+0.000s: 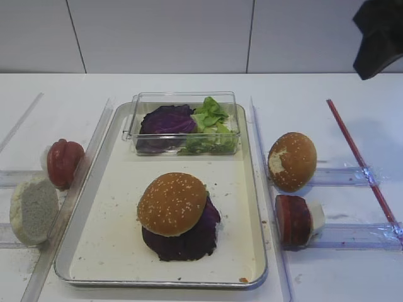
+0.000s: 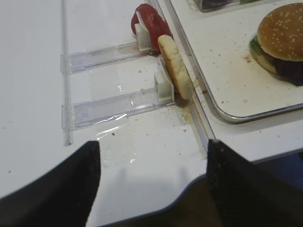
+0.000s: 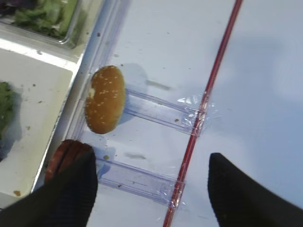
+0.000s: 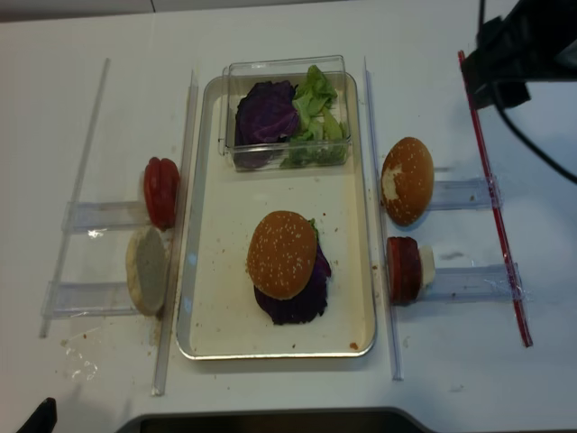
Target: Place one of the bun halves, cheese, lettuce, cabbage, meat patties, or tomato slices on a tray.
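At the near edge of the white table (image 1: 189, 88) the left gripper (image 2: 151, 189) hangs low with its two dark fingers spread wide and nothing between them; only its own wrist view shows this, the realsense overhead catching just a dark tip at the near-left corner. Just beyond it lie two clear plastic holders (image 2: 109, 106), the nearer one propping the pale floury bun half (image 1: 33, 209) on edge, the farther one the red tomato slices (image 1: 64, 162), both close against the left rim of the tray (image 1: 252, 251). On the near half of the tray sits the sesame bun top (image 1: 172, 203), resting on dark purple cabbage (image 1: 189, 242); the left wrist view reveals a green leaf edge under the bun. Bare cream tray surface lies open to its left, right and near side. Right of the tray, a dark red patty (image 1: 293, 219) stands on edge in a near holder, and beyond it the brown bun with a white torn patch (image 1: 291, 161). A red strip (image 1: 359, 157) runs near-to-far along the right. At the tray's far end a clear plastic box (image 1: 184, 123) holds more cabbage and lettuce (image 1: 211, 123). The right gripper (image 3: 151, 189) hovers high over the far right, well clear of everything, fingers wide apart and empty.
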{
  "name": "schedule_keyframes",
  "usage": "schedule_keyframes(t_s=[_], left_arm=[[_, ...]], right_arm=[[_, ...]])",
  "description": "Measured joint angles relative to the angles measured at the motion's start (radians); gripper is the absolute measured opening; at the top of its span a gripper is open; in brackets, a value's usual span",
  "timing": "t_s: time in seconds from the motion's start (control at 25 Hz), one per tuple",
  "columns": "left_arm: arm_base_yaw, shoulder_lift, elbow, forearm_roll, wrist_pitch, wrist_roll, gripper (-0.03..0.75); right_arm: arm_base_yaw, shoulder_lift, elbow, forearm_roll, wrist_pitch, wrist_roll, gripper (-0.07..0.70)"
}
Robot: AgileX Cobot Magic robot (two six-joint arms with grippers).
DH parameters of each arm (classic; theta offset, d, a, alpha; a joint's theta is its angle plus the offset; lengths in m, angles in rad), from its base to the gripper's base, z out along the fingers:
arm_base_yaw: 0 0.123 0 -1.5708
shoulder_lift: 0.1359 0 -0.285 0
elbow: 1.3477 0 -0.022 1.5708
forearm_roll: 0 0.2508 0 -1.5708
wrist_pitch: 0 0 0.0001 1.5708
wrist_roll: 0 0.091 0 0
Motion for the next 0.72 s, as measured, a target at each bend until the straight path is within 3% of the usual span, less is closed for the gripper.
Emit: schedule_keyframes(t_s=[0.4,0.72], left_arm=[[0.000,0.000,0.000,0.000,0.000,0.000,0.440],[0.000,0.000,0.000,0.000,0.000,0.000,0.440]], right_arm=[[-0.171,-0.002,0.004,0.017,0.000,0.000,0.511],[-0.257,-0.002,0.107,0.058,0.000,-0.015,0.511]])
